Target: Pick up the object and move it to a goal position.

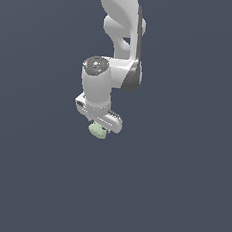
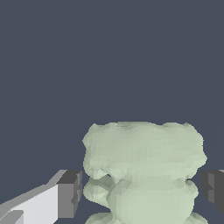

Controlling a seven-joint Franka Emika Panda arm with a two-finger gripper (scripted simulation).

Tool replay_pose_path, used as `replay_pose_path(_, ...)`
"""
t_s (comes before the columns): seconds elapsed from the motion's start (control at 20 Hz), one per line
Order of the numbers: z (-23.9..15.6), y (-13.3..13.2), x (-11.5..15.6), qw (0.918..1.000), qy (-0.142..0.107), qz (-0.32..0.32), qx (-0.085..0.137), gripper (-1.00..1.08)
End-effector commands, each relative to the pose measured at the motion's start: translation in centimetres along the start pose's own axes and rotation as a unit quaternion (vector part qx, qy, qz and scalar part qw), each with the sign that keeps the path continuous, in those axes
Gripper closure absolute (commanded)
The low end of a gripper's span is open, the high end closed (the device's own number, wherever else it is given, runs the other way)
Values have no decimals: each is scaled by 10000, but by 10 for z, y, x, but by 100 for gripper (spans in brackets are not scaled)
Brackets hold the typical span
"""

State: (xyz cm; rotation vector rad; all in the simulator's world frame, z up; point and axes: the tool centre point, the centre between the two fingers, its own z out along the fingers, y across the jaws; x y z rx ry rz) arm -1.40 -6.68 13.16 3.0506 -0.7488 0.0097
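Note:
The object (image 1: 97, 131) is a small pale green knobbly lump, seen just under the white robot hand in the exterior view. In the wrist view the object (image 2: 144, 162) fills the space between the two fingers. My gripper (image 2: 141, 192) stands around it, with one dark fingertip (image 2: 70, 192) against one side and the other fingertip (image 2: 213, 187) against the opposite side. The jaws look closed onto the lump. In the exterior view the gripper (image 1: 100, 128) points down, and the hand and the lump hide its fingers.
The white arm (image 1: 121, 33) comes down from the top of the exterior view. The ground is a plain dark blue-grey surface (image 1: 180, 194). No goal marker shows.

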Motion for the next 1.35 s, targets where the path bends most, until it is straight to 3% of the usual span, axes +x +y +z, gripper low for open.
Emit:
replay_pose_path(0.0, -20, -19, 4, 10000, -4, 1, -5, 108)
replay_pose_path(0.65, -106, -103, 25, 10000, -23, -4, -7, 108)
replay_pose_path(1.3, -128, -126, 32, 10000, -29, -7, -6, 108)
